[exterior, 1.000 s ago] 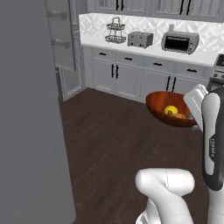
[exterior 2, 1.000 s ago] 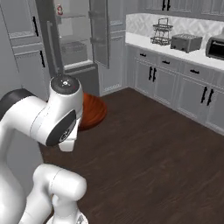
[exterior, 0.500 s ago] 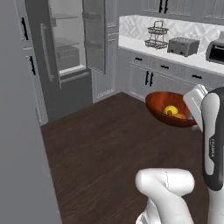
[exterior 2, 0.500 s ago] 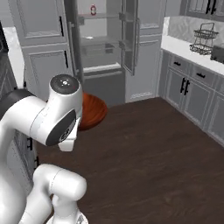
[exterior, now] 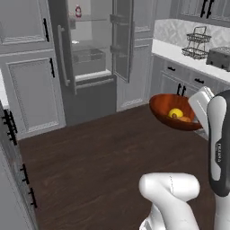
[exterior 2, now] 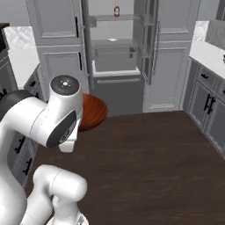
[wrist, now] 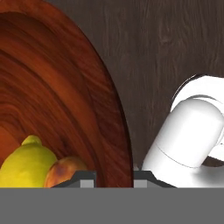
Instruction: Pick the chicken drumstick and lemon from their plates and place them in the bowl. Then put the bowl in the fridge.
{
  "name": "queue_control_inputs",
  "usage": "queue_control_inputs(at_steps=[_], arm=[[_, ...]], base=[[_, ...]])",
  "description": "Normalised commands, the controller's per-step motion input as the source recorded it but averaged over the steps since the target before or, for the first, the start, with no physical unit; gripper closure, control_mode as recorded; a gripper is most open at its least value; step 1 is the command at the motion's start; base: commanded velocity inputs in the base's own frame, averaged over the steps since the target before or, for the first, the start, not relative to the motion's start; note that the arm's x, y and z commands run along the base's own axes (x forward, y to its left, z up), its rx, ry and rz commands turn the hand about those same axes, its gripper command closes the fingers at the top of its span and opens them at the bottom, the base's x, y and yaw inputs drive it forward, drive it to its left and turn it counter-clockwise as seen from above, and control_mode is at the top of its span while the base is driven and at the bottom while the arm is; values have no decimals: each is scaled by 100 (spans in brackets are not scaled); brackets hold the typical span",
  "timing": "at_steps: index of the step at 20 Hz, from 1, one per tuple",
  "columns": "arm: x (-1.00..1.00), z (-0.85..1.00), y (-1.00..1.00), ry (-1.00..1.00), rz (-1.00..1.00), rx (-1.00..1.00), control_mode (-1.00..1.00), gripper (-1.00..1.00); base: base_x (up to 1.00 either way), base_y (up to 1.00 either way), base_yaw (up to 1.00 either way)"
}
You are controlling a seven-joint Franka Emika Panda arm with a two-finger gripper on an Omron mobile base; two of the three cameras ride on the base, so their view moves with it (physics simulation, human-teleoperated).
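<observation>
I carry the bowl (exterior: 173,112) aloft over the dark wood floor (exterior: 94,157), my gripper (wrist: 113,177) with its jaws clamped tight on the rim. The lemon (exterior: 175,113) and chicken drumstick (exterior: 183,119) lie side by side inside. Ahead, the fridge (exterior: 92,54) stands with doors open.

Even, flat rendered light, soft coarse detail, faint shadows, mild sheen on the bowl (wrist: 65,87), no glare
</observation>
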Motion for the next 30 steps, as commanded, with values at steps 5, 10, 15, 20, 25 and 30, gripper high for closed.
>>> queue_control_inputs(at_steps=[5, 10, 15, 20, 25, 30], arm=[[0, 0, 0, 0, 0, 0, 100, 100], [0, 0, 0, 0, 0, 0, 100, 100], [0, 0, 0, 0, 0, 0, 100, 100], [0, 0, 0, 0, 0, 0, 100, 100], [0, 0, 0, 0, 0, 0, 100, 100], [0, 0, 0, 0, 0, 0, 100, 100]], base=[[100, -65, 45], [100, -73, 43], [100, -59, 35], [100, -51, 32], [69, -79, 19], [52, -49, -4]])
